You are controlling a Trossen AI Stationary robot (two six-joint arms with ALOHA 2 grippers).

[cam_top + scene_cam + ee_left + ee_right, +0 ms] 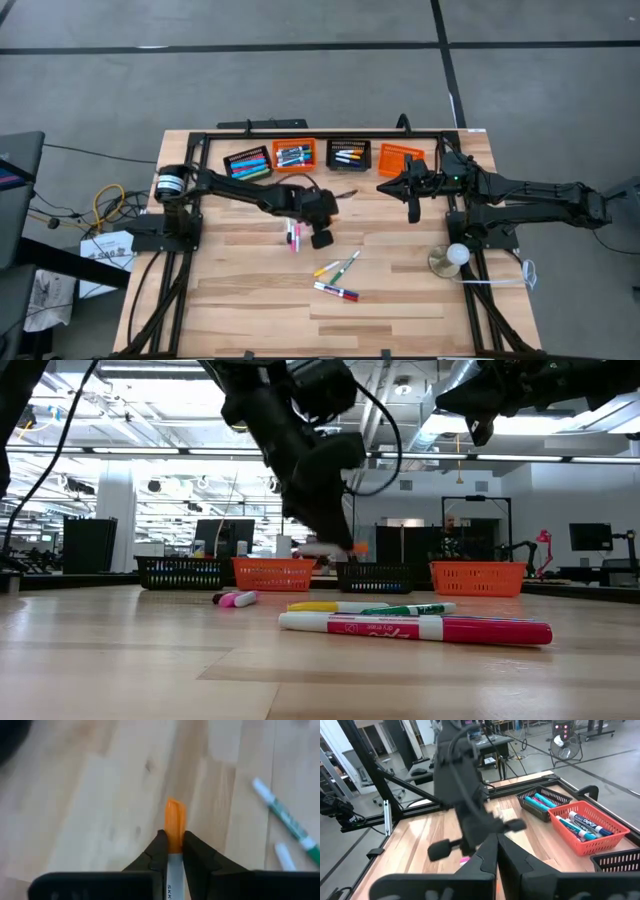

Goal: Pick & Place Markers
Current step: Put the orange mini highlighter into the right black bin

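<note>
Item 1, left gripper (170, 851): you have its jaws pinched narrow on an orange-capped marker (175, 826), the white barrel running back between the fingers and the cap poking out ahead, long axis in line with the tool. It hangs clear of the wooden table (400, 300).

Item 2, loose markers just beside and below the tool: a pink marker (294, 236) on one side; on the other a yellow marker (326, 268), a green marker (345, 266) and a red marker (336, 291), all flat.

Item 3, baskets beyond the tool at the far edge: two black baskets (247, 162) and two orange baskets (294, 155), alternating. Your left arm is nearer the first pair; the way to them looks open.

Item 4, right gripper (414, 212): shut, empty, parked well apart, near the far right-hand orange basket.
</note>
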